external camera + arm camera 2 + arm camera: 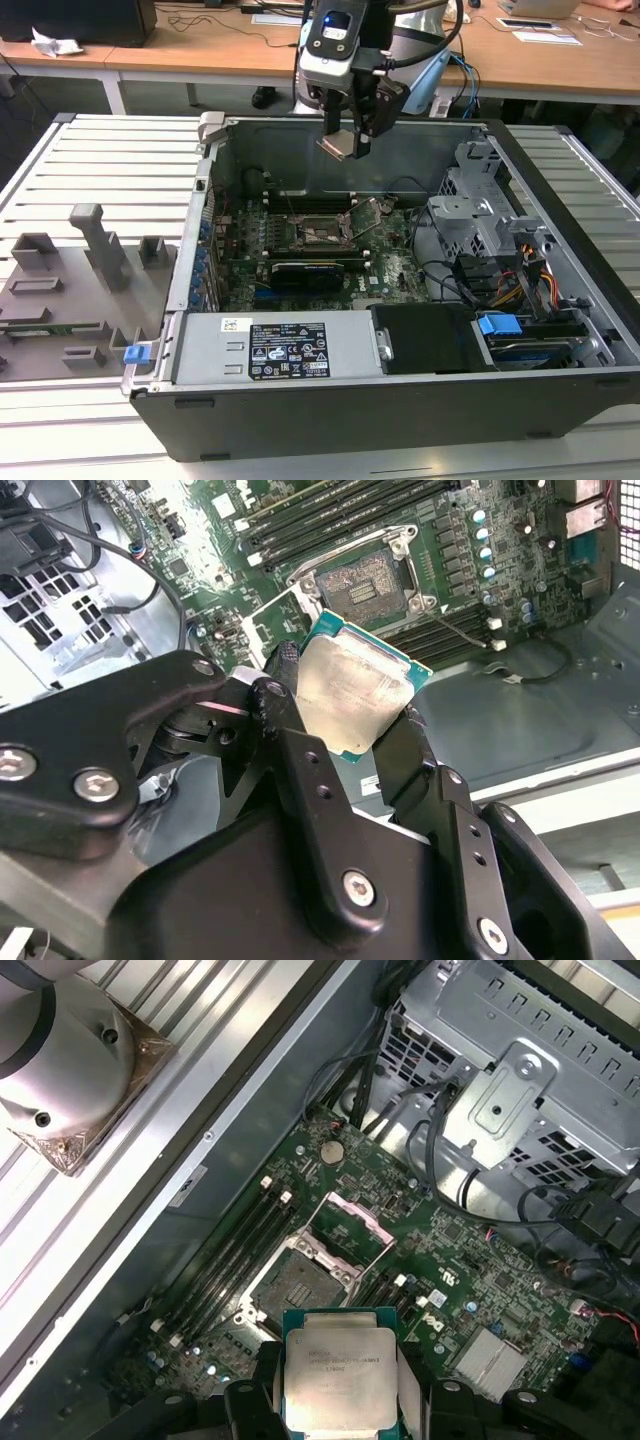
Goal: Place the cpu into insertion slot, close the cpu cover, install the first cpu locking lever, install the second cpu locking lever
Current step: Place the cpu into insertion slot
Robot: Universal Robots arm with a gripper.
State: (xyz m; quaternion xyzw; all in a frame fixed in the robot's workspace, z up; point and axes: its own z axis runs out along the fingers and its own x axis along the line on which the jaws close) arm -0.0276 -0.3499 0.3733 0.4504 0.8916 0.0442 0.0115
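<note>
Black gripper (pixel 345 695) clamped on the cpu (pixel 352 695) by two opposite edges, silvery top facing the second wrist view, hanging well above the open computer case (pixel 350 420). The edge hold probably keeps the chip's underside free for seating. Below, on the green motherboard (pixel 480 1280), the insertion slot (pixel 300 1282) lies bare, with the cpu cover (pixel 350 1228) tipped up out of the way. Fine print marks the chip's top; a label (pixel 288 350) sits on the power supply (pixel 210 350).
</note>
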